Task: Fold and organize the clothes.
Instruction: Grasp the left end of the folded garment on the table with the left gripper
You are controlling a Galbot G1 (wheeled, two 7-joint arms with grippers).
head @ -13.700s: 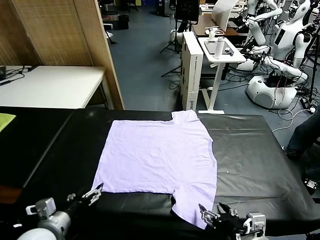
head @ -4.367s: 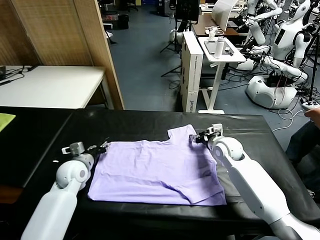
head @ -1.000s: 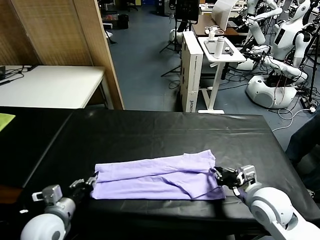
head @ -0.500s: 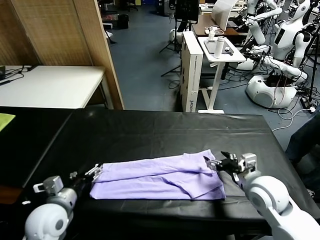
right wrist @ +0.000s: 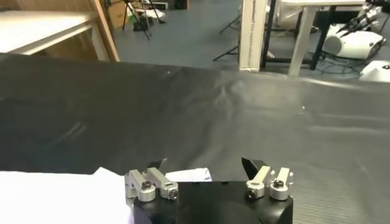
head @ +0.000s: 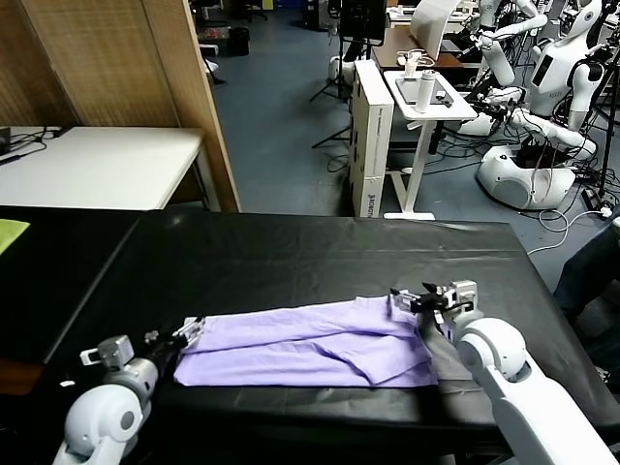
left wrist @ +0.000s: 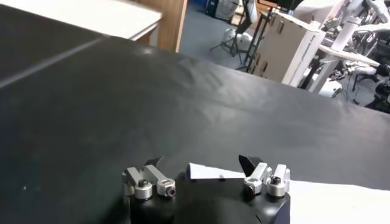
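With both the left claw (head: 187, 330) and right claw (head: 418, 299) hovering spread apart at its ends, the folded T-shirt (head: 305, 341) is lying near the bench (head: 291, 252) front edge, risking snagged fabric.

The T-shirt (head: 310, 341) was a pale lavender-purple, plain on every visible fold, and read almost white in both wrist views. It lay on a black table cover (head: 291, 262) with a dull sheen. The left gripper (head: 188, 330) and the right gripper (head: 412, 298) both had silver metal fingers on black bodies — their arms were glossy white. At the far left edge sat a scrap of yellow-green cloth (head: 12, 233). Behind stood a white table (head: 97, 165), a tan woven screen (head: 116, 63) and a blue-grey floor (head: 281, 116).
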